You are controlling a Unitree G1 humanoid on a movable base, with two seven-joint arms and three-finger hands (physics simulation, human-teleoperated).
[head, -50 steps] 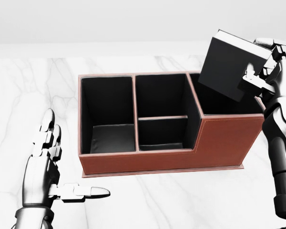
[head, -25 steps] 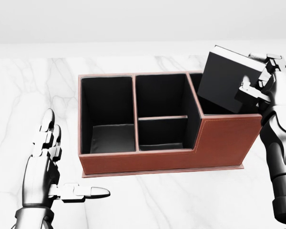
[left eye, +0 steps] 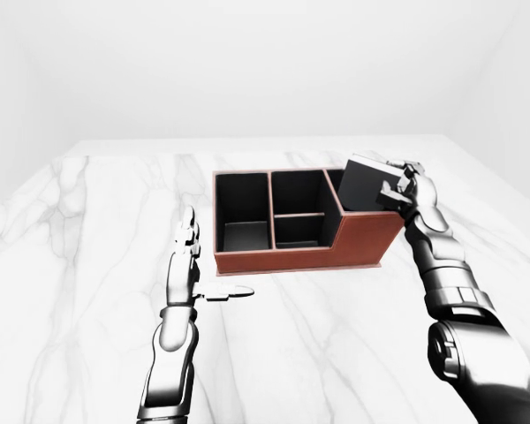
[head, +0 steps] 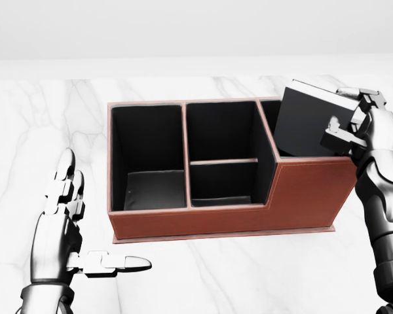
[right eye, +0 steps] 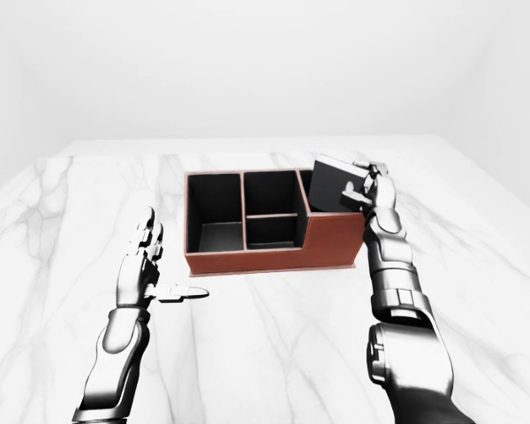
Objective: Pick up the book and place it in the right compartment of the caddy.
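Risk: the book (head: pixel 311 124) enters tilted; its lower edge could catch the caddy (head: pixel 229 219) wall or divider and jam, or slip if released too soon. Right robot hand (head: pixel 354 124) is closed on the book's right edge, holding it partly inside the right compartment. Left robot hand (head: pixel 69 216) is open and empty above the counter (head: pixel 39 131), left of the caddy.

The right hand (left eye: pixel 405 187) grips the tilted book (left eye: pixel 367 185) partly inside the caddy (left eye: pixel 353 245)'s right compartment; the left hand (left eye: pixel 190 265) hovers spread over the surface (left eye: pixel 88 256).
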